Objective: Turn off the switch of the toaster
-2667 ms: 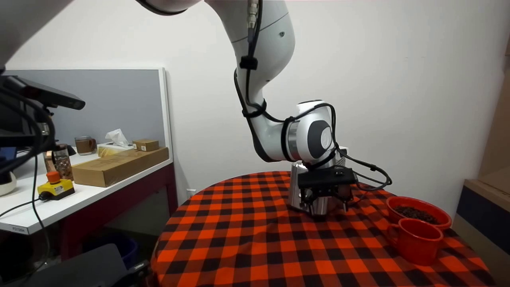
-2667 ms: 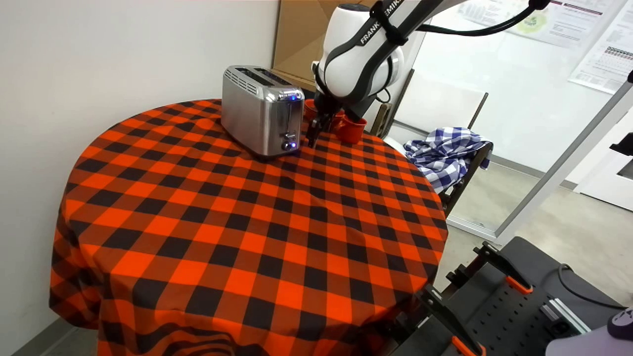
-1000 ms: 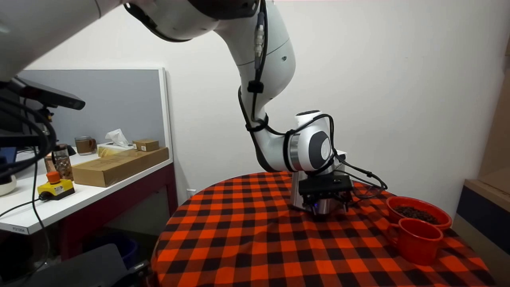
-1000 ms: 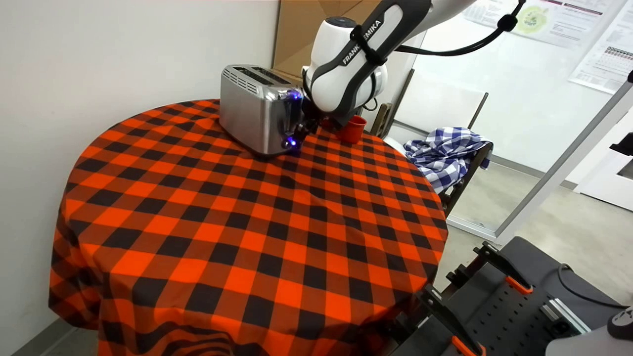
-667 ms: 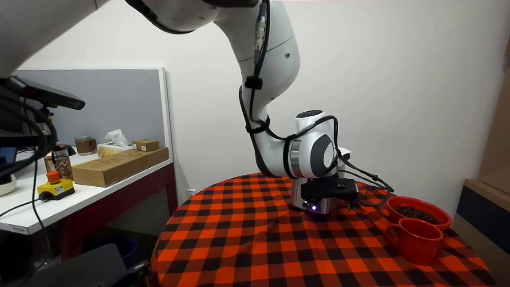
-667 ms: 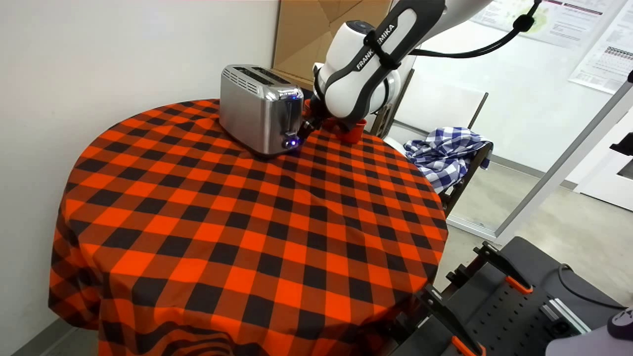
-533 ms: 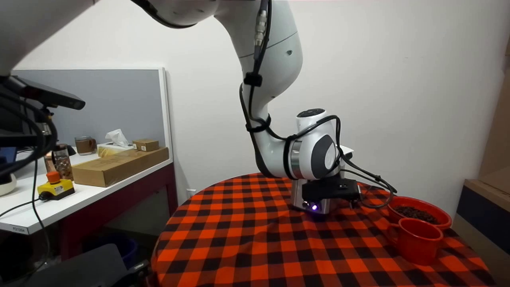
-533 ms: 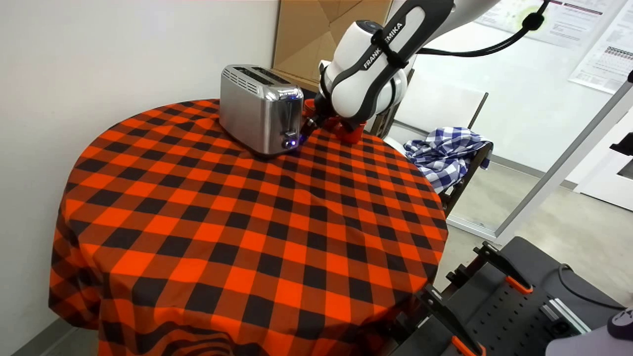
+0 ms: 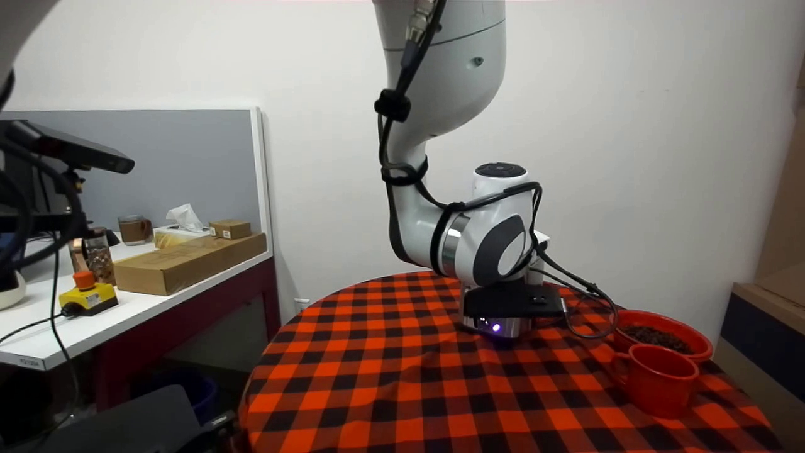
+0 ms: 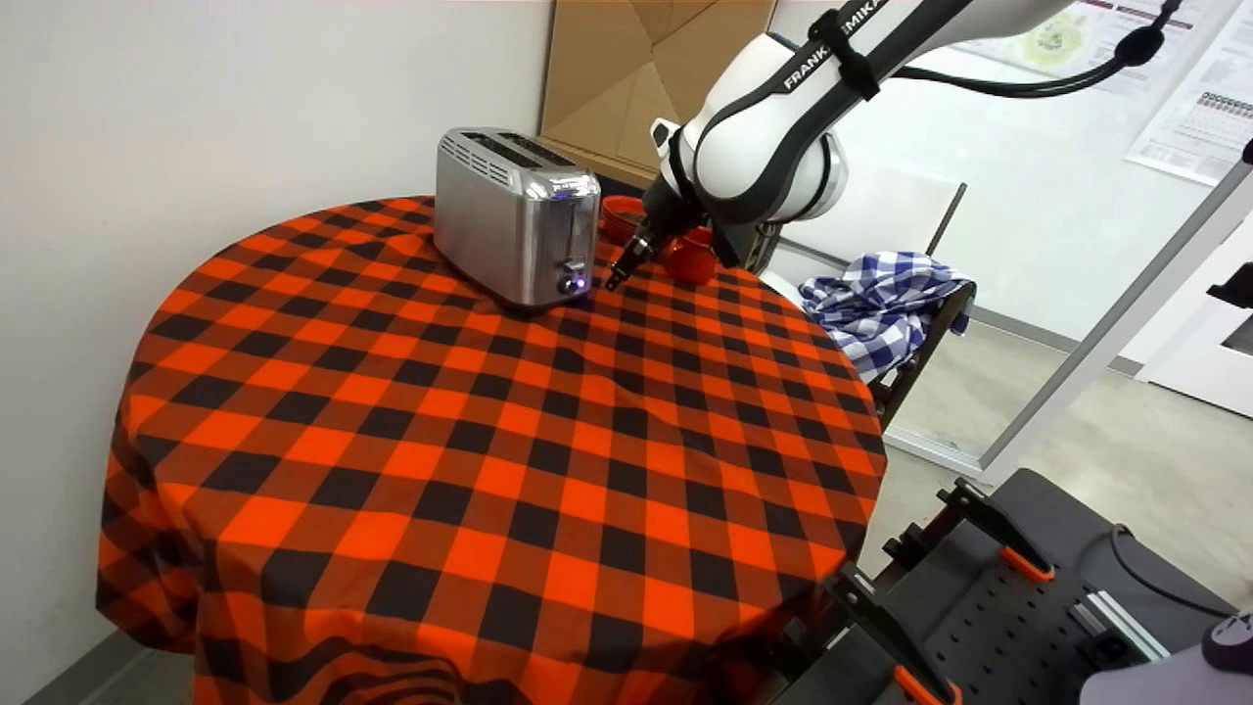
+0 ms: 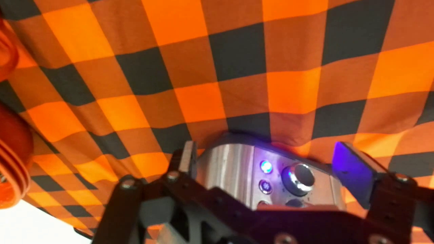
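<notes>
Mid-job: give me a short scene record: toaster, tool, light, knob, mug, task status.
Toaster: silver, two-slot, upright on plaid tablecloth
Tool: open, gripping nothing, near the toaster's control end
Indicator light: lit blue
Control knob: seen in wrist view, setting unreadable
Red mug: beside red bowl of dark bits
Task status: probably unfinished, since that light glows

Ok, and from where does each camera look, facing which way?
An exterior view: near the tablecloth, facing the wall; arm at centre.
An exterior view: from above, looking down at the toaster; arm upper right.
Wrist view: on the wrist, facing down at the toaster's dial; open jaws at bottom.
Both exterior views share toaster and red mug.
</notes>
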Controlling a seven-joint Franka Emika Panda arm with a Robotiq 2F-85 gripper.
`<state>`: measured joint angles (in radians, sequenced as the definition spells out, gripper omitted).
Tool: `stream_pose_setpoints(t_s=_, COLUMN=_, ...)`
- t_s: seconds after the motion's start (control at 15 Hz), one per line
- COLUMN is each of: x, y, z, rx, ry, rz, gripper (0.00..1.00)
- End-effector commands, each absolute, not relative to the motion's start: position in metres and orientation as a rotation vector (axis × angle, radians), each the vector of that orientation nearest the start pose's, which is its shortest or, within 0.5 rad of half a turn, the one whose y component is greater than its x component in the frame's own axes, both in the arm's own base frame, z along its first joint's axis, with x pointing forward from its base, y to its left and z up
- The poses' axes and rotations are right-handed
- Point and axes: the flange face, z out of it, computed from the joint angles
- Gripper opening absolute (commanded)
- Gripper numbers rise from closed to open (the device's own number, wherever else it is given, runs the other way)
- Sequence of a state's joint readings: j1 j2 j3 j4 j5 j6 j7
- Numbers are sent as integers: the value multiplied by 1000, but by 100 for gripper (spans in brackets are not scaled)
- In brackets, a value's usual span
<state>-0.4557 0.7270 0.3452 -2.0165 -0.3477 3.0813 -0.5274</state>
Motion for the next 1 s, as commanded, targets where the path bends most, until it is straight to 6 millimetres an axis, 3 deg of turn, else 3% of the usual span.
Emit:
stream_pose_setpoints(t_s=0.0, x=602, y=-62, z=152, rx=-2931, ry=-976, rz=-615, gripper=100)
stream_pose_setpoints(t_s=0.6, x=605, y=-65, z=145, rx=-2941, ry=-963, rz=-610, gripper=100)
stream_pose_setpoints(t_s=0.73, x=593, y=-70, z=155, rx=-2968, ry=-941, rz=-738, gripper=100)
stream_pose_setpoints(t_s=0.93, x=572, y=-84, z=152, rx=-2998, ry=-849, rz=-940, gripper=100)
